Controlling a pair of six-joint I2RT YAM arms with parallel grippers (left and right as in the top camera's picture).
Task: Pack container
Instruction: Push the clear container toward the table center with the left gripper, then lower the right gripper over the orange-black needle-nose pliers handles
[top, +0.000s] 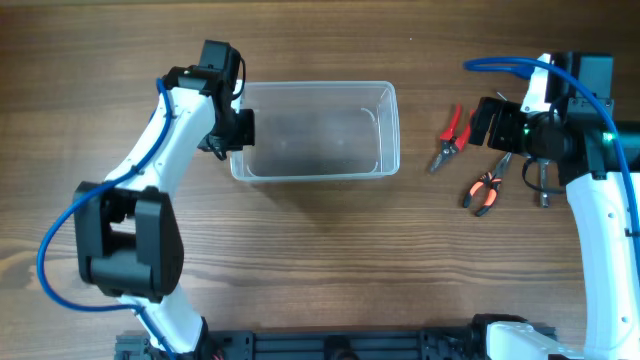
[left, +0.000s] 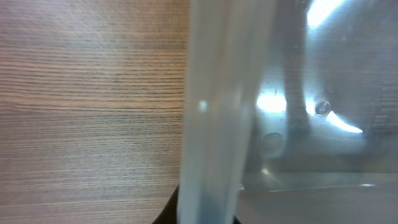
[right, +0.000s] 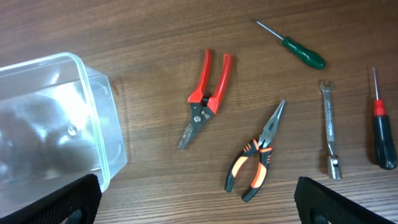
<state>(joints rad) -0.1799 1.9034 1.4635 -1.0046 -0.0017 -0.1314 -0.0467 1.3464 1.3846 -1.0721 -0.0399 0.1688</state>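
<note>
Clear plastic container (top: 388, 130) sits at upper centre of the bench (top: 300, 250); nothing lies inside. Left hand (top: 237, 130) is clamped on its left wall. Right hand (top: 492, 122) gapes wide and holds nothing, near red snips (right: 205, 99) and orange-black pliers (right: 255, 158) at the right.

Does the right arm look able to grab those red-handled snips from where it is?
Probably yes: the open right hand hangs close by the red-handled snips, and nothing covers them.
</note>
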